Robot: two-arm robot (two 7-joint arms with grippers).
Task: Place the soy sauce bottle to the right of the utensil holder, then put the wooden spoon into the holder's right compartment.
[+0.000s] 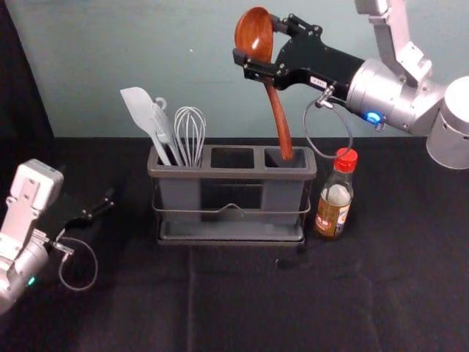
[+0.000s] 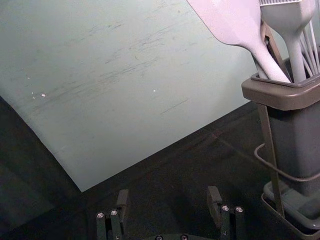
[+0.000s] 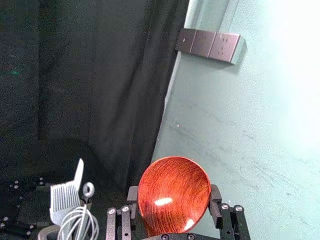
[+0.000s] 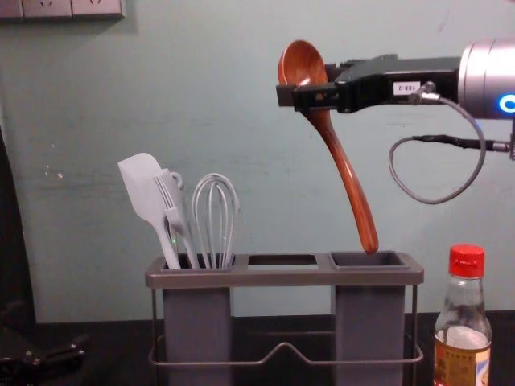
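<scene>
My right gripper (image 1: pixel 262 60) is shut on the wooden spoon (image 1: pixel 280 121) near its bowl, above the utensil holder (image 1: pixel 233 174). In the chest view the spoon (image 4: pixel 348 173) slants with its handle tip at the right compartment's opening; whether it has entered is unclear. The right wrist view has the spoon's bowl (image 3: pixel 174 195) between the fingertips of the right gripper (image 3: pixel 174 202). The soy sauce bottle (image 1: pixel 336 194) stands upright just right of the holder. Low at the left, my left gripper (image 1: pixel 102 207) is away from the holder; in the left wrist view the left gripper (image 2: pixel 167 202) is open and empty.
A white spatula (image 4: pixel 145 193), a brush (image 4: pixel 174 205) and a whisk (image 4: pixel 216 217) stand in the holder's left compartment. Behind the black table (image 1: pixel 242 301) rises a pale green wall (image 1: pixel 146 44). A dark curtain (image 3: pixel 100 90) hangs at the left side.
</scene>
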